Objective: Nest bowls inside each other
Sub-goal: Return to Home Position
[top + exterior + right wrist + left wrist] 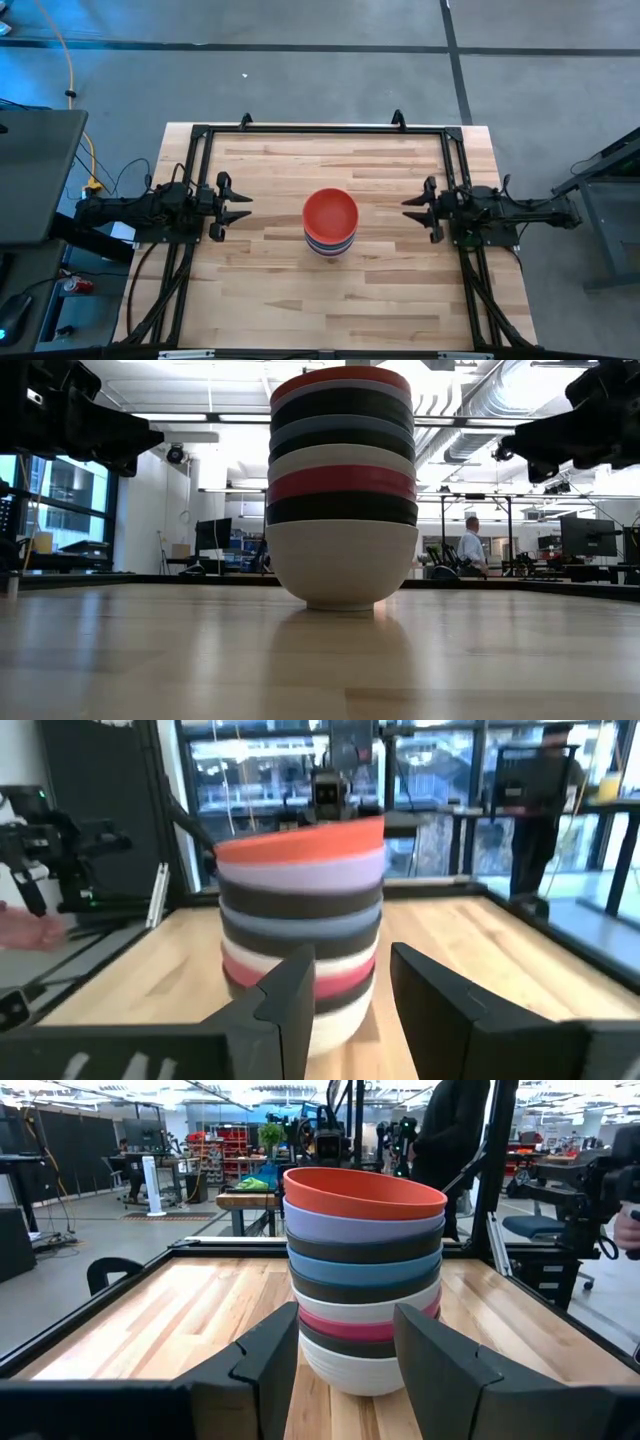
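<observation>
On the left, the left tool (240,206) hangs above the tabletop (270,290), well apart from the bowls. Its two dark, blocky fingers (268,1362) are spread apart with nothing gripped between them. From table height I see it up near the level of the top rim. The tabletop is pale butcher-block wood, with long strips running left to right and a smooth, slightly glossy face. A black metal frame (320,129) borders its far edge and both sides.

In the middle stands the stack (330,222): nine round, smooth, plastic-looking bowls of one size, nested into a single upright column. Only their rims show, as even curved bands. The white bowl (365,1372) at the bottom sits on the wood on a small foot. Above it I read black, magenta, white, black, blue, black and lavender. The red bowl (365,1193) is on top, its matte hollow open upward.

On the right, the right tool (412,209) faces the stack from the opposite side at about the same height, also well apart from it. Its angular dark fingers (290,995) are parted and hold nothing.
</observation>
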`<state>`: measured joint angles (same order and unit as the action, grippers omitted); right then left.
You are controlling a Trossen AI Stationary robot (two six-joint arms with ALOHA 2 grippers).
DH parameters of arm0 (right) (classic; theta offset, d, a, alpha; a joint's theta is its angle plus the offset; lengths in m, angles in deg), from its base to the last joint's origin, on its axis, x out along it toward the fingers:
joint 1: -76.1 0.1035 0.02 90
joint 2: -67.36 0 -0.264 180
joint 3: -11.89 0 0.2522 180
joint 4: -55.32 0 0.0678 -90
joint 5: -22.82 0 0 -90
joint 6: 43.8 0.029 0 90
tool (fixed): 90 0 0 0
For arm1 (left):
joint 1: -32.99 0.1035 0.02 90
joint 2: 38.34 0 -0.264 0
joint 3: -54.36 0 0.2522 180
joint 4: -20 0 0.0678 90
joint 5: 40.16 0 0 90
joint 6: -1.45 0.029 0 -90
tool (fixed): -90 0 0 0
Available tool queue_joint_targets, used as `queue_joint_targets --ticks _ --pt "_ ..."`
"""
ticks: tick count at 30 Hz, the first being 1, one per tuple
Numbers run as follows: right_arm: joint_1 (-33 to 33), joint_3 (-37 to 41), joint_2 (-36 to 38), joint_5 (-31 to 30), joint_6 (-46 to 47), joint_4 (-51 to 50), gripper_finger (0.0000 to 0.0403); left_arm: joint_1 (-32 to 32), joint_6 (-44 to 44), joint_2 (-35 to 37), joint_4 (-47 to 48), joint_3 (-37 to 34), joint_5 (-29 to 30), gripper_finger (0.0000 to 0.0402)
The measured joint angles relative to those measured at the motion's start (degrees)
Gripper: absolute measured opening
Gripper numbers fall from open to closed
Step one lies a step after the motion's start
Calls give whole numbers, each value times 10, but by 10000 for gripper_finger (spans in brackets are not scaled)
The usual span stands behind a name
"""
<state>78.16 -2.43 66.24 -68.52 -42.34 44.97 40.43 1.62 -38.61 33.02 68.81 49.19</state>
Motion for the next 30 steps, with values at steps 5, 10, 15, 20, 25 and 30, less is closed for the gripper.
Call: queue_joint_targets --ticks 5,10,15,20,25,30 --pt "0 0 0 0 -32 31 126 0 0 0 0 0 0 152" --pt "0 0 0 0 -44 28 126 0 0 0 0 0 0 152" --pt "0 0 0 0 -41 -12 126 0 0 0 0 0 0 152" --pt "0 0 0 0 -30 -23 126 0 0 0 0 0 0 152" --pt "0 0 0 -16 -39 -21 126 0 0 0 0 0 0 152" --pt "0 0 0 -17 -60 -21 126 0 0 0 0 0 0 152"
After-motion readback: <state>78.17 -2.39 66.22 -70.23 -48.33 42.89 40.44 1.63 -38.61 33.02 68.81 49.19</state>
